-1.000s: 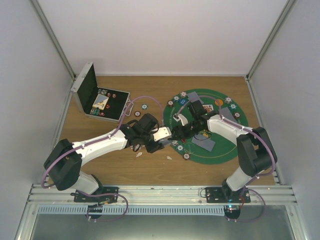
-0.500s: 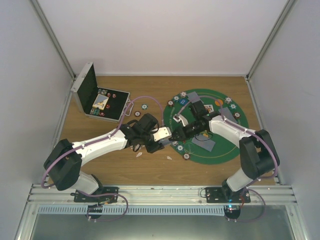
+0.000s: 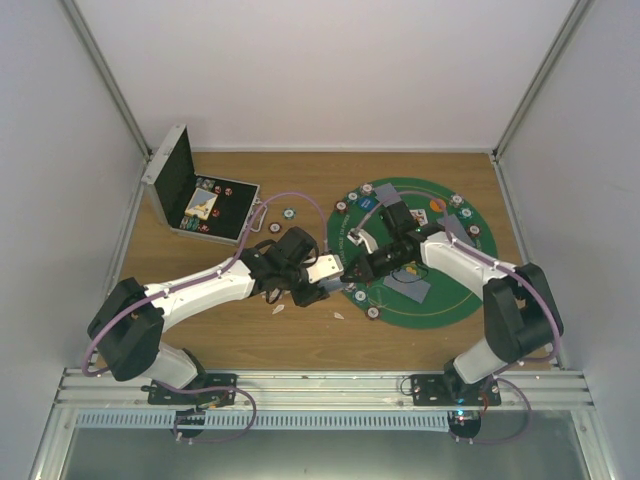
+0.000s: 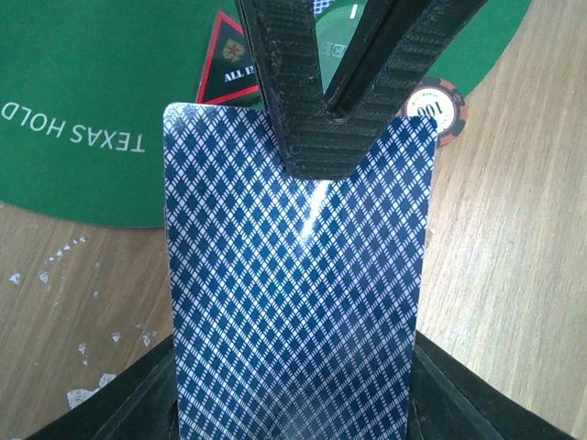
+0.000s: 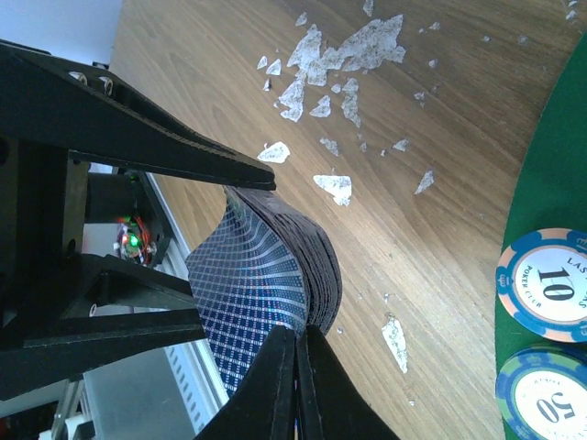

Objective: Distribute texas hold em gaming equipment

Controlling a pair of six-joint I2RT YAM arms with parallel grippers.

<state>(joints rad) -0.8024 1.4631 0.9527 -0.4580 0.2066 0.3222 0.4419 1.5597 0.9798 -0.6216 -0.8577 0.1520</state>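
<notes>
The left end effector (image 3: 332,270) is clamped narrow on a deck of playing cards (image 4: 293,293) with blue diamond backs. It holds the deck above the bench (image 3: 300,335), just beside the green felt mat (image 3: 440,305). The right end effector (image 4: 323,158) is pinched tight on the deck's far edge, bowing the top upward; whether it grips one card or several is hard to tell. A red-black triangular token (image 4: 227,69) lies on the mat beyond, with a poker chip (image 4: 438,105) at its rim. White scraps (image 5: 344,64) litter the wood.
</notes>
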